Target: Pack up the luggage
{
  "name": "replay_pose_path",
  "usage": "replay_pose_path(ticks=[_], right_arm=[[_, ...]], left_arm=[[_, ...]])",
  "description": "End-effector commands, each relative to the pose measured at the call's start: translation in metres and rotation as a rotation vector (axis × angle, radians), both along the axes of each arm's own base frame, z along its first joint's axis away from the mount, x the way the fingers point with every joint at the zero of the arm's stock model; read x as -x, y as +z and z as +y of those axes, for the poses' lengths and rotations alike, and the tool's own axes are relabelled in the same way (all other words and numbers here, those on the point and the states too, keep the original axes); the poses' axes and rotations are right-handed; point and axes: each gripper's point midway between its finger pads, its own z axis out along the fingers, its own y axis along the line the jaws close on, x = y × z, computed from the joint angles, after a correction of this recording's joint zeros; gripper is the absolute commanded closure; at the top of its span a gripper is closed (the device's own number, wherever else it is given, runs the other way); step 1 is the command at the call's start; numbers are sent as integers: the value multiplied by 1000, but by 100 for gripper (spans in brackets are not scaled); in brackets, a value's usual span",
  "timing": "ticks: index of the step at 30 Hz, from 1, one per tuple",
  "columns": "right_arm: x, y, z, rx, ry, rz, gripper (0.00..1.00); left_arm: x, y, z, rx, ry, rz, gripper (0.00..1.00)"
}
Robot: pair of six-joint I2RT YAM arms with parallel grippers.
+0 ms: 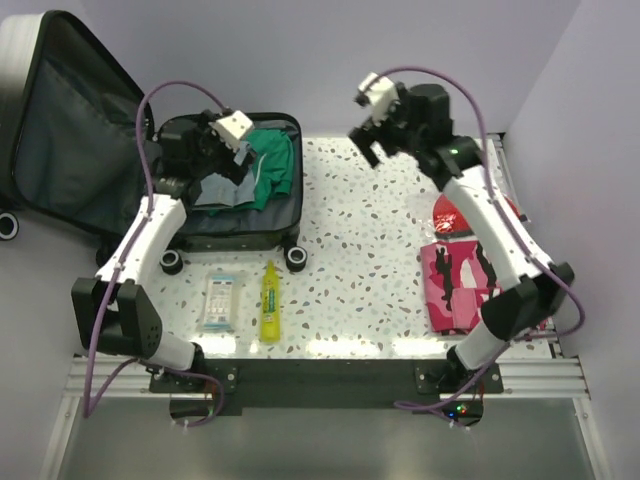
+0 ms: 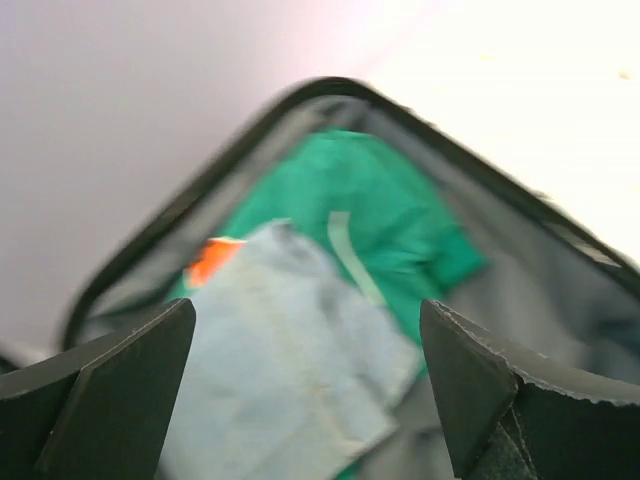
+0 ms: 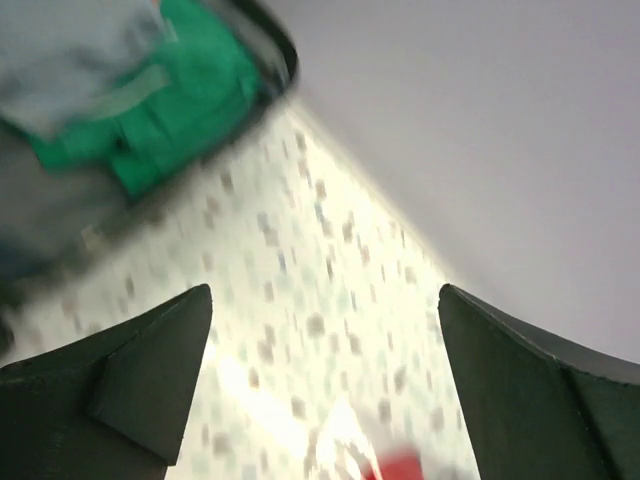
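Speckled tabletop [image 1: 380, 260] is carrying the luggage [image 1: 245, 230] at its far-left corner, lid [image 1: 70, 130] standing open, green garment [image 1: 275, 160] and grey-blue cloth [image 1: 220, 190] lying inside. I am holding my left claw [image 2: 305, 330] spread wide and empty above them, my right claw [image 3: 325, 300] gaping empty over the tabletop; the yellow bottle [image 1: 269, 302] is showing a label too small to read.

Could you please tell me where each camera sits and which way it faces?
Top external: above and behind the robot, looking down on table and open luggage; left arm and right arm show.
Left wrist: above the luggage, looking in at green garment and grey cloth; open left claw shows.
Right wrist: above the table, facing wall and luggage corner; open right claw shows.
Shared: all see the green garment.
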Motion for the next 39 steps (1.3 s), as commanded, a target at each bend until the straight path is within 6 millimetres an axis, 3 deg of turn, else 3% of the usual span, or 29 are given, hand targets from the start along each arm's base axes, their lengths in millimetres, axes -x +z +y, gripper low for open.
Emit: replay_pose_path(ticks=[1, 2, 3, 5, 6, 10, 13, 15, 19, 26, 28, 35, 36, 39], right_arm=[[81, -108, -108, 265, -47, 464, 2], [106, -119, -130, 315, -48, 545, 4], [116, -123, -149, 380, -37, 552, 5], [148, -140, -191, 440, -80, 643, 7], [162, -158, -213, 502, -92, 698, 8], [205, -192, -255, 632, -96, 854, 11], [224, -217, -274, 710, -88, 946, 15], [225, -230, -282, 755, -76, 950, 16], [249, -280, -287, 802, -27, 1100, 18], [241, -332, -264, 688, -4, 1223, 23], [236, -344, -244, 614, 33, 1253, 25], [222, -355, -167, 506, 190, 1260, 28], [216, -355, -147, 472, 208, 1236, 28], [201, -356, -111, 390, 210, 1231, 28]], left_arm=[[38, -39, -45, 19, -145, 156, 0], [44, -43, -54, 21, -167, 171, 0], [53, -56, -62, 23, -185, 202, 0], [67, -59, -83, 46, -226, 220, 0], [71, -63, -87, 70, -229, 242, 0], [82, -63, -101, 175, -262, 323, 0], [85, -59, -100, 174, -257, 330, 0], [85, -58, -97, 161, -248, 322, 0], [86, -53, -90, 133, -222, 299, 0], [94, -50, -82, 117, -196, 296, 0], [97, -50, -80, 114, -188, 300, 0], [102, -50, -75, 115, -175, 313, 0], [102, -49, -76, 123, -173, 319, 0], [104, -49, -76, 138, -168, 332, 0]])
